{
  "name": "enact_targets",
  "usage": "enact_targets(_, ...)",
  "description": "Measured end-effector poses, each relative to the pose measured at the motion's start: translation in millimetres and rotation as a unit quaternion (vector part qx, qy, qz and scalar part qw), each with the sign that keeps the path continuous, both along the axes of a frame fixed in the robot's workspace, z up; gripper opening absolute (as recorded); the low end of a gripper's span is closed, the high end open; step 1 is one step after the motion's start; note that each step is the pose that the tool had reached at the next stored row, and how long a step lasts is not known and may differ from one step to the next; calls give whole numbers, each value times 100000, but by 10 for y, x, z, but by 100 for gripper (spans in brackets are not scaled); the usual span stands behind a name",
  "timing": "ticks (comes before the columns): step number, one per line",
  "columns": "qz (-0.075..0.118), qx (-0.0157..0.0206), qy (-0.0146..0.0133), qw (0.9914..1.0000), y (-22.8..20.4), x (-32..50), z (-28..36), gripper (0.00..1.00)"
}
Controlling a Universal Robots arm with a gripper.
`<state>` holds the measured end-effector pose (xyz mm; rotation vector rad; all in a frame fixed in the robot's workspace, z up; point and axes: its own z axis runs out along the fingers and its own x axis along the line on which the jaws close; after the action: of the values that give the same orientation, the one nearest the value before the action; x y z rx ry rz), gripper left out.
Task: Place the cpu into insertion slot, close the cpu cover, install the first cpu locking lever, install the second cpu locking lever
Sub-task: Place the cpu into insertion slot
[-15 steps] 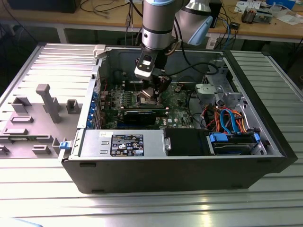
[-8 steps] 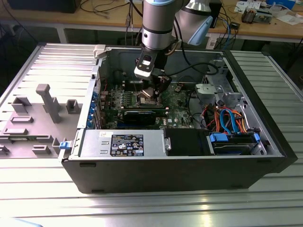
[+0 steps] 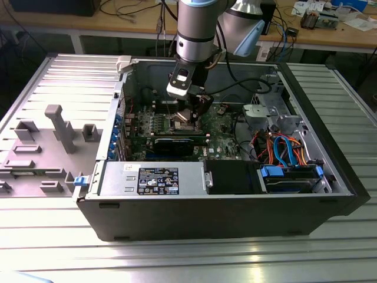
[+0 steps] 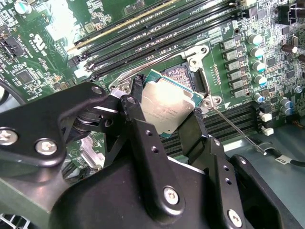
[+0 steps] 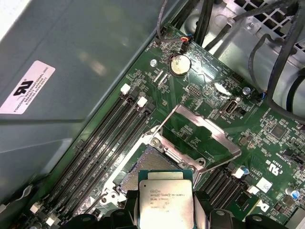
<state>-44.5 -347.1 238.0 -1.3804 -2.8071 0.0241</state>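
progress: step one, not finished | cpu clamped in gripper jaws, hanging just over insertion slot, not seated yet | cpu cover flipped open, locking lever unhooked | left: seating, cover, both levers

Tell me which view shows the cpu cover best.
First wrist view: the cpu cover is flipped open, whole frame and cut-out visible. Second wrist view: the hand and held cpu sit in front, cover hard to pick out. Exterior view: too small beneath the arm to tell.

cpu between fingers, just above insertion slot, cpu cover open
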Motion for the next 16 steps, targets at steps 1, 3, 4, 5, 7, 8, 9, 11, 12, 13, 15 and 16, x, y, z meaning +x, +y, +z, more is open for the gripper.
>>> enact_targets(1, -49, -3, -1, 100000, 0, 0, 0, 55)
enact_targets(3, -139, -2, 2, 100000, 0, 0, 0, 55)
enact_targets(4, -184, -2, 0, 100000, 0, 0, 0, 55)
enact_targets(5, -213, 0, -1, 100000, 0, 0, 0, 55)
enact_targets(7, -318, -1, 0, 99999, 0, 0, 0, 55)
enact_targets(8, -344, -3, 3, 99999, 0, 0, 0, 55)
enact_targets(9, -375, -2, 1, 99999, 0, 0, 0, 55)
enact_targets(11, -490, 1, -1, 99999, 0, 0, 0, 55)
enact_targets(12, -549, -1, 2, 99998, 0, 0, 0, 55)
enact_targets(13, -584, -1, 3, 99998, 0, 0, 0, 55)
enact_targets(15, -674, -1, 0, 99998, 0, 0, 0, 55)
enact_targets(16, -707, -2, 1, 99997, 0, 0, 0, 55)
